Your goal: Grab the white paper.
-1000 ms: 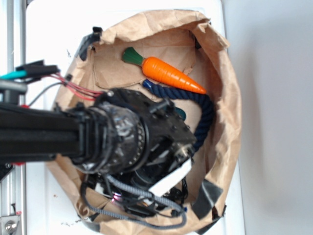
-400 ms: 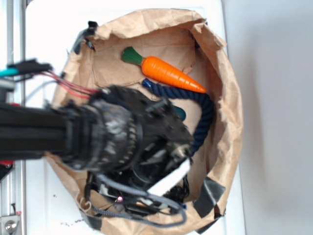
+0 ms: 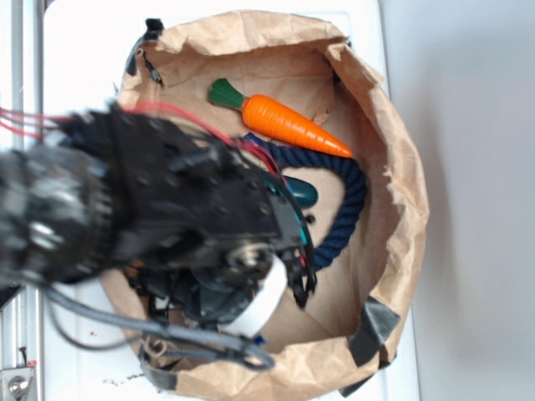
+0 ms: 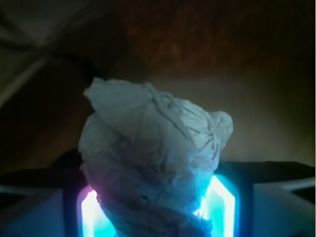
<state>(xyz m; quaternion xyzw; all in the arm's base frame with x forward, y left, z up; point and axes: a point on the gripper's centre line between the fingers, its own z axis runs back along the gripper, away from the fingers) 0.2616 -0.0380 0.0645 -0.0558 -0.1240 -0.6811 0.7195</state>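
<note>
a crumpled wad of white paper [image 4: 153, 163] fills the middle of the wrist view, wrinkled and greyish, lit from below by a blue and pink glow. it is seen sitting between the two sides of the gripper [image 4: 155, 217], whose dark body runs across the bottom of that view. the jaws appear closed against the wad, with the paper pinched at its lower part and its crumpled top standing free above. behind it, dim brown paper is made out.

in the exterior view, a blurred black robot arm [image 3: 159, 217] is seen reaching from the left over an open brown paper bag [image 3: 393, 167]. the wad itself is hidden under the arm here. inside the bag, an orange toy carrot [image 3: 292, 125] with a green top is laid near the far wall, a dark blue rope [image 3: 347, 200] is curved just beside it, and a dark green oval toy [image 3: 301, 192] is partly shown at the arm's edge.
</note>
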